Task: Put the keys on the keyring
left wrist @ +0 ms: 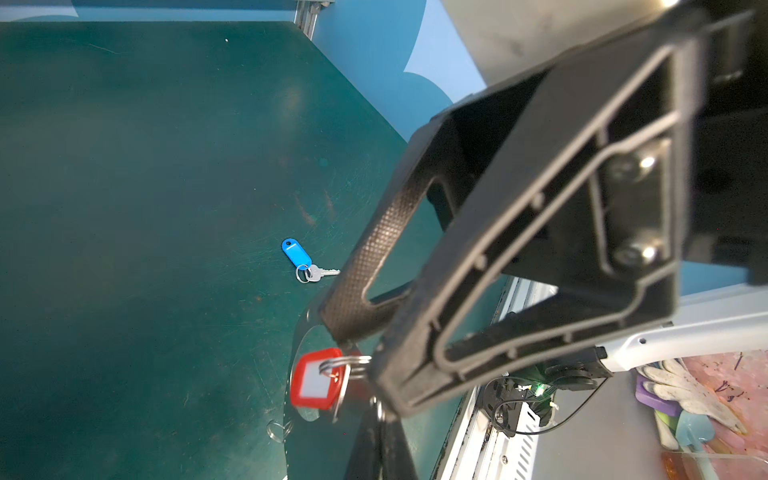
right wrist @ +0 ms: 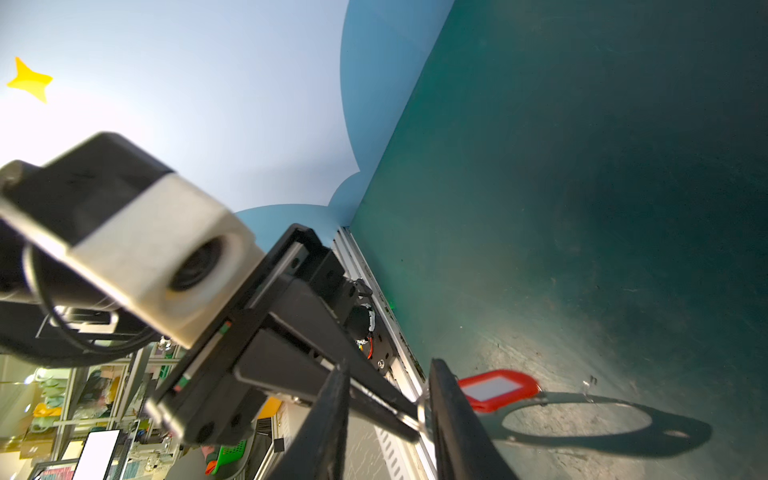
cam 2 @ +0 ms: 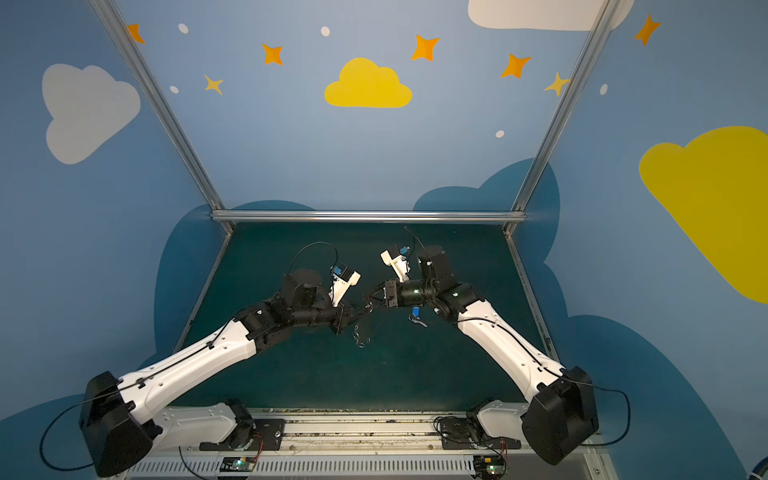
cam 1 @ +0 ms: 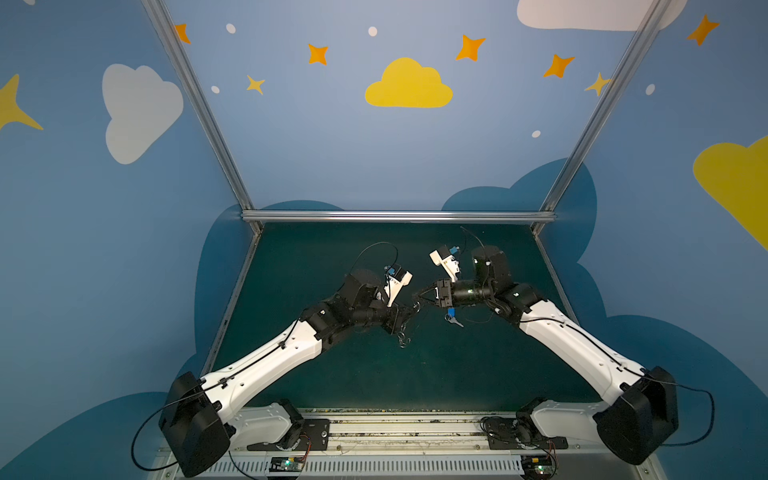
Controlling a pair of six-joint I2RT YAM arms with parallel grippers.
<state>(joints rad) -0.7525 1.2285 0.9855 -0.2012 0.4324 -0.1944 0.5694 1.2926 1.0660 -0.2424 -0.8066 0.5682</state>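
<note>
The left claw [left wrist: 360, 348] is clamped tight on the rim of the keyring [right wrist: 673, 440] and holds it clear of the surface [cam 1: 415, 374]. The plate sticks out edge-on past its tips. Held this way, the plate's edge and the small wire rings hanging under it are probably free for the other arm to work on.

The right claw [right wrist: 388, 365] meets it tip to tip, as both top views show. Its fingers [right wrist: 451, 419] stand apart on either side of the left claw's tips, and nothing is pinched between them.

The red key [right wrist: 498, 388] hangs against the plate just beyond the left claw's tips, with its split ring right at the clamped edge. It looks threaded on. Whether the ring passes through a hole in the plate or only rests there, I cannot tell.

The blue key [left wrist: 297, 253] lies flat on the surface under the right claw's wrist, apart from both claws and from the keyring, so it is not on yet.

No box or tray is part of this job. The keyring is the only holder here, and it carries at most the red key. The right claw, with its hands free, seems best placed to fetch the blue key next while the left claw holds the plate steady.
</note>
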